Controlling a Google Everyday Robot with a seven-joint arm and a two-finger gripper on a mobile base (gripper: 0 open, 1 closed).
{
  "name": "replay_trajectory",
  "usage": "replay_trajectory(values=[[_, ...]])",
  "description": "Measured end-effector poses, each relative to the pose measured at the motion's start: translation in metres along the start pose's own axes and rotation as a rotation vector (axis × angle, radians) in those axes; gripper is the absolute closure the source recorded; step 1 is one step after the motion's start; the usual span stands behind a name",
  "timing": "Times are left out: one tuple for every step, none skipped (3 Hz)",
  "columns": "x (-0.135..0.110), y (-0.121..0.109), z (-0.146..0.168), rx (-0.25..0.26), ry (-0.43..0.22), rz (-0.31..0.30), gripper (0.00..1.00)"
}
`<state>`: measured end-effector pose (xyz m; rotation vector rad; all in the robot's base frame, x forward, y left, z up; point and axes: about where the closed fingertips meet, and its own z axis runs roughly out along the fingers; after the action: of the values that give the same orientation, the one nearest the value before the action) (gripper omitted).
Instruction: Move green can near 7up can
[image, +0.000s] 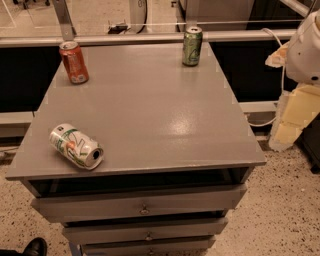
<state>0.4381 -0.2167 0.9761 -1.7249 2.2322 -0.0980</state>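
Observation:
The green can (192, 46) stands upright at the far edge of the grey cabinet top (150, 110), right of centre. The 7up can (76, 146), white with green swirls, lies on its side near the front left corner, its open end facing front right. The two cans are far apart. My gripper (295, 112) shows as pale cream parts under the white arm housing (307, 47) at the right edge of the view. It is off the table's right side, well away from both cans, and holds nothing that I can see.
A red-orange can (74, 62) stands upright at the far left corner. A metal rail (150, 38) runs behind the table. Drawers (142, 205) are below the front edge. A black shoe (34, 247) is on the speckled floor at bottom left.

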Motion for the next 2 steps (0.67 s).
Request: replay_trajectory(values=[[0.0, 0.0, 0.0, 0.002, -0.001, -0.001, 0.0], [-0.002, -0.013, 0.01, 0.021, -0.029, -0.009, 0.0]])
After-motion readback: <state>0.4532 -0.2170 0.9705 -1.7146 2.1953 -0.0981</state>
